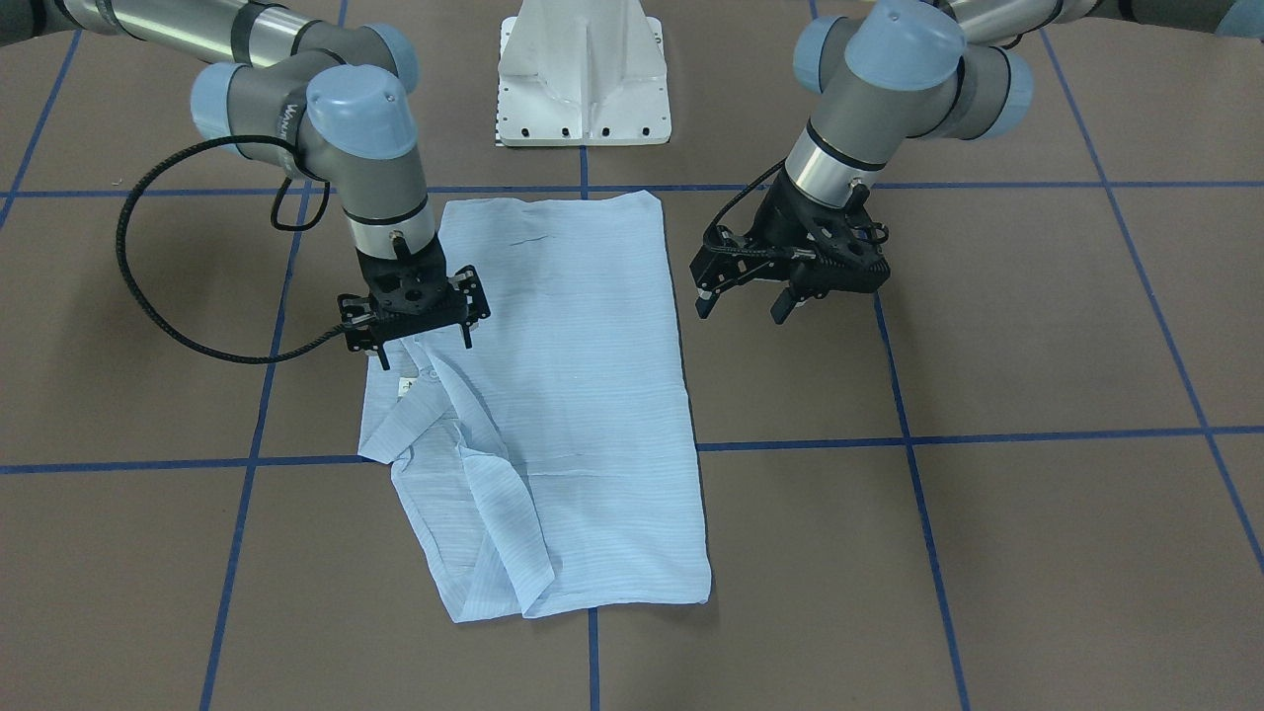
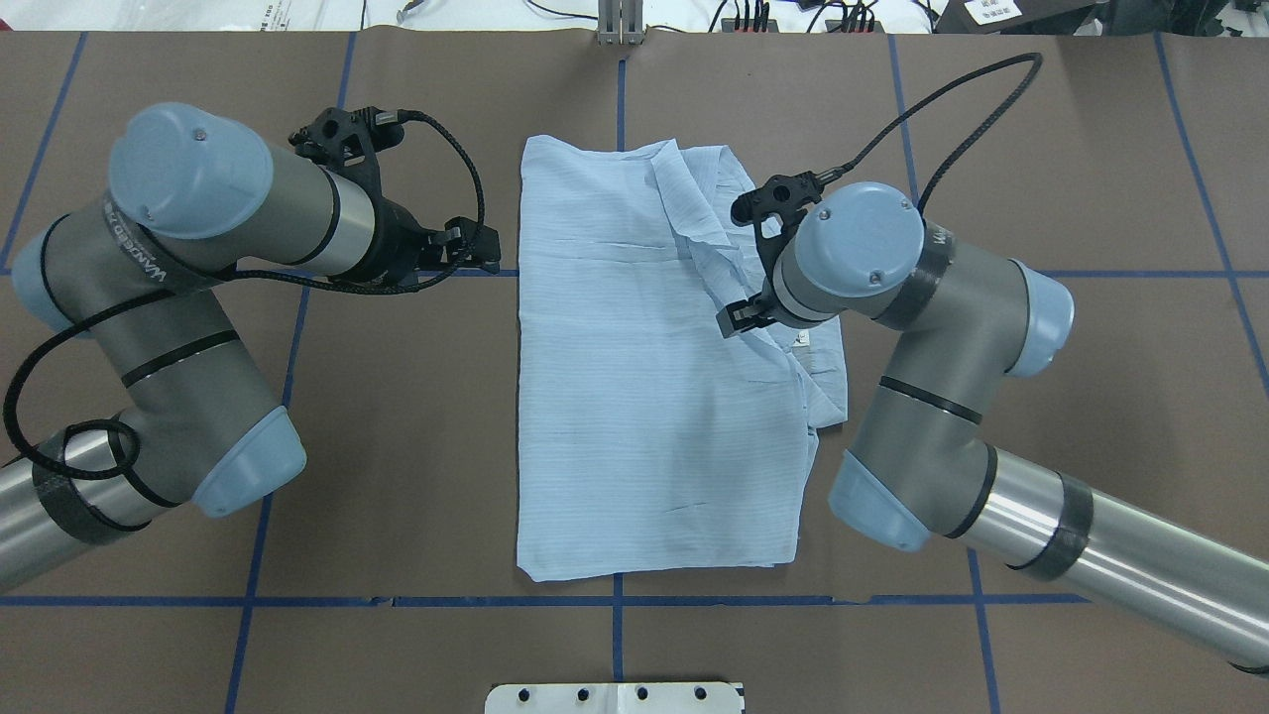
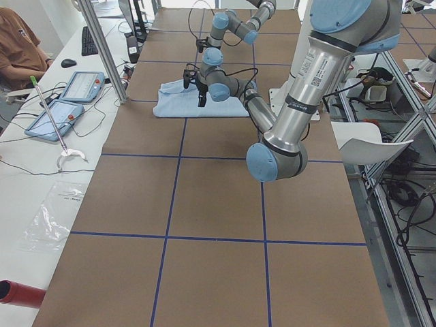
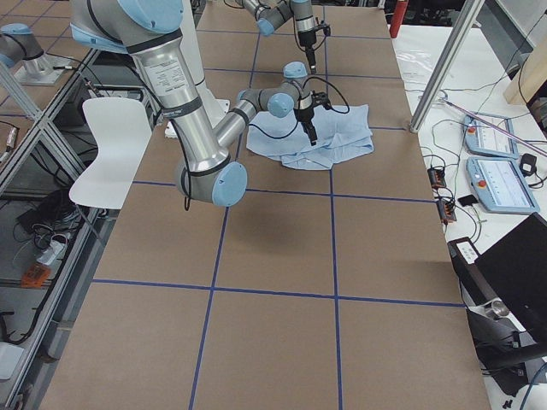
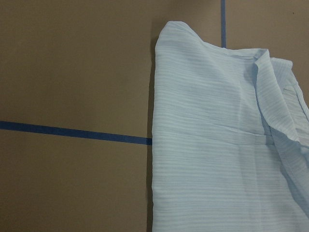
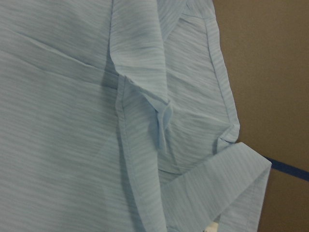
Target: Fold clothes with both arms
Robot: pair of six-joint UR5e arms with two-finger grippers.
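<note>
The light blue shirt (image 1: 583,395) lies on the brown table, folded into a long rectangle, with its collar and white neck label (image 1: 405,387) bunched along one long edge. My right gripper (image 1: 425,346) hangs open just above that collar edge, with nothing between its fingers. In the overhead view its wrist covers most of it, over the shirt (image 2: 644,397). My left gripper (image 1: 741,308) is open over bare table, just beside the shirt's opposite long edge, and also shows in the overhead view (image 2: 481,253). The wrist views show only the shirt (image 5: 217,145) (image 6: 87,121) and table.
The white pedestal base (image 1: 583,89) stands at the robot's side of the table. Blue tape lines (image 1: 987,434) grid the brown surface. In the exterior left view a side bench holds tablets (image 3: 68,95), with a seated person (image 3: 17,48) beyond.
</note>
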